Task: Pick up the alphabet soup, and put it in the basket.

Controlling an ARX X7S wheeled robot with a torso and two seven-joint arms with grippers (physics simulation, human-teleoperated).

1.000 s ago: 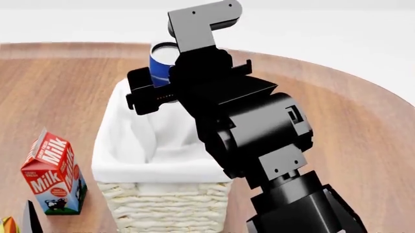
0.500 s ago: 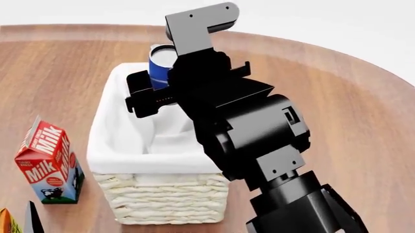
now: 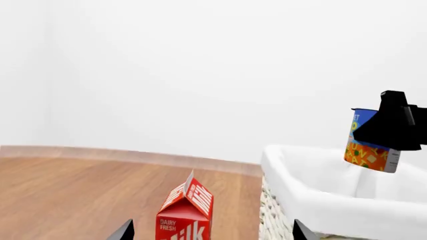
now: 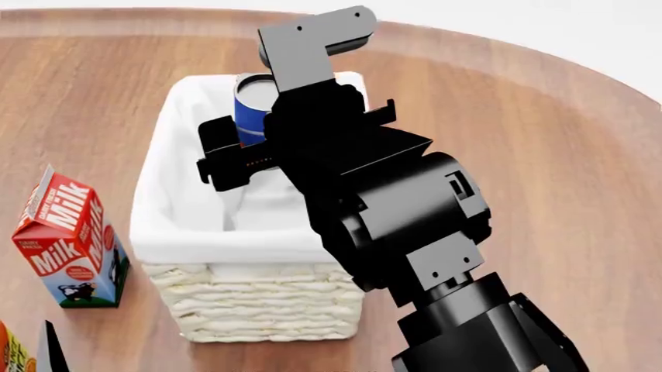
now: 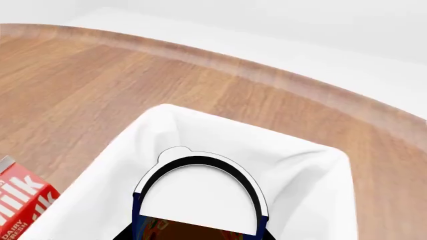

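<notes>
Across the middle of the head view, the right arm hides much of the basket [image 4: 176, 232]. Its gripper [image 4: 253, 139] pinches the soup can [image 4: 251, 108] above the white lining. Only two tips of the left gripper [image 3: 210, 231] show; its state is unclear.

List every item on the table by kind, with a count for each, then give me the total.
Cans: 1, the alphabet soup, held above the basket by the right gripper
Baskets: 1, the basket
Milk cartons: 1, the milk carton
Partly cut-off items at the head view's lower left corner: 1, orange item, kind unclear
Total: 4
</notes>
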